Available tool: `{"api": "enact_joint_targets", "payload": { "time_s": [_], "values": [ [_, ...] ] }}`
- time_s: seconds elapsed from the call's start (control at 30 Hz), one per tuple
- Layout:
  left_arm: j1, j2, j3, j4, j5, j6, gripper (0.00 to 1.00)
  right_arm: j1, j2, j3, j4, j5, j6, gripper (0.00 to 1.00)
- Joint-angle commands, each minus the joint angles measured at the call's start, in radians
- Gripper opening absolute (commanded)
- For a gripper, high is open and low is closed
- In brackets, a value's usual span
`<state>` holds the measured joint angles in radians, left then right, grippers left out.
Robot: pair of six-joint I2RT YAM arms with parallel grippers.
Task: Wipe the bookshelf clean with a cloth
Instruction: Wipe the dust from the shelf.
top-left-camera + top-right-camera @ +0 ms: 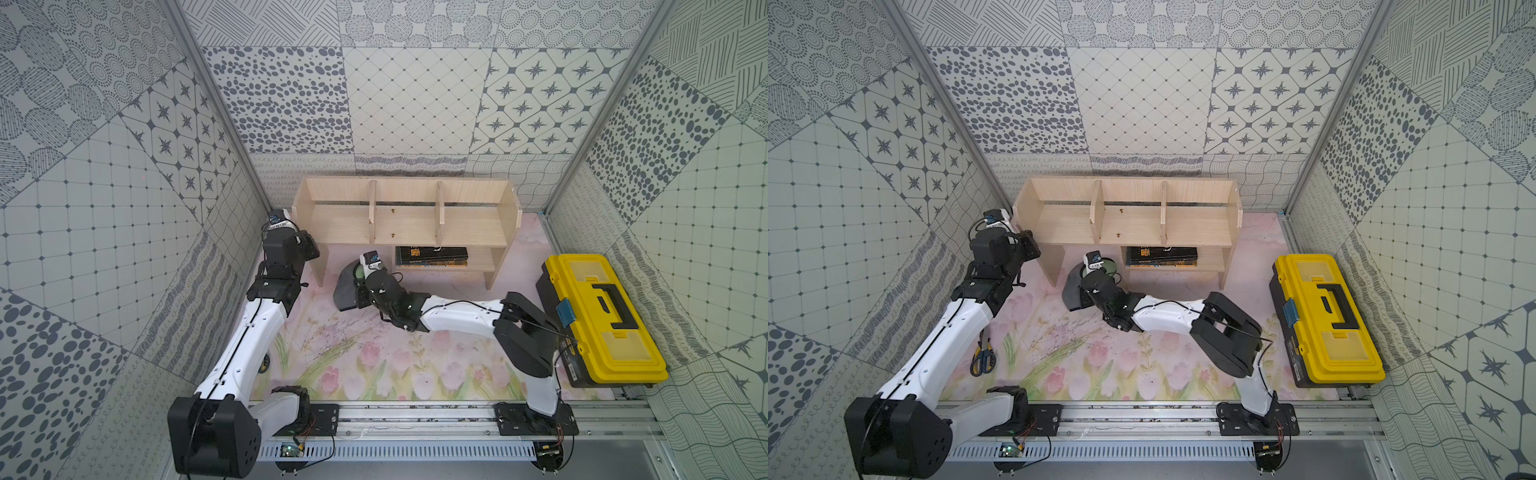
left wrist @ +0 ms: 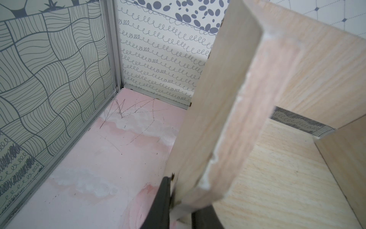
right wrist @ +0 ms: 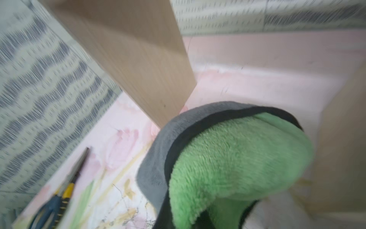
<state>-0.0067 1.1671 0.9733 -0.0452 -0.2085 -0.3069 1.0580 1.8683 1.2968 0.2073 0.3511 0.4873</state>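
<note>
Bookshelf (image 1: 336, 224) braced, cloth (image 1: 345, 293) in hand.
Left gripper (image 2: 183, 210) clamped its 9 o'clock panel; right gripper (image 1: 360, 291) pinched the cloth. The stroke probably needed flat pressure toward 12 o'clock.

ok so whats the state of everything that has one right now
bookshelf: upright
left gripper: jaws clamped on its side panel
cloth: bunched, hanging from right gripper
right gripper: jaws shut on cloth
book: closed, flat on lower shelf
toolbox: lid shut, handle folded down
scissors: closed, lying flat
</note>
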Motion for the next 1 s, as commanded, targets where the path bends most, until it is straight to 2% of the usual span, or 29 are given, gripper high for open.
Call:
{"api": "enact_joint_targets", "payload": {
  "time_s": [0.0, 0.17, 0.4, 0.53, 0.73, 0.97],
  "values": [
    [0.003, -0.005, 0.004, -0.078, -0.12, -0.371, 0.0, -0.028, -0.167, -0.08, 0.071, 0.157, -0.057, 0.0],
    [0.004, -0.011, -0.005, -0.083, -0.148, -0.376, 0.0, -0.074, -0.267, -0.195, 0.056, 0.175, -0.061, 0.0],
    [-0.001, -0.005, -0.006, -0.087, -0.152, -0.377, 0.0, -0.096, -0.175, -0.311, 0.062, 0.1, 0.031, 0.0],
    [-0.002, -0.005, -0.005, -0.089, -0.155, -0.384, 0.0, -0.143, -0.152, -0.334, 0.056, 0.03, 0.085, 0.0],
    [-0.002, 0.002, -0.004, -0.094, -0.15, -0.393, 0.0, -0.162, -0.208, -0.3, 0.014, 0.011, 0.029, 0.0],
    [-0.004, 0.003, -0.005, -0.099, -0.168, -0.386, 0.0, -0.175, -0.317, -0.293, -0.025, 0.059, -0.027, 0.0]
  ]
}}
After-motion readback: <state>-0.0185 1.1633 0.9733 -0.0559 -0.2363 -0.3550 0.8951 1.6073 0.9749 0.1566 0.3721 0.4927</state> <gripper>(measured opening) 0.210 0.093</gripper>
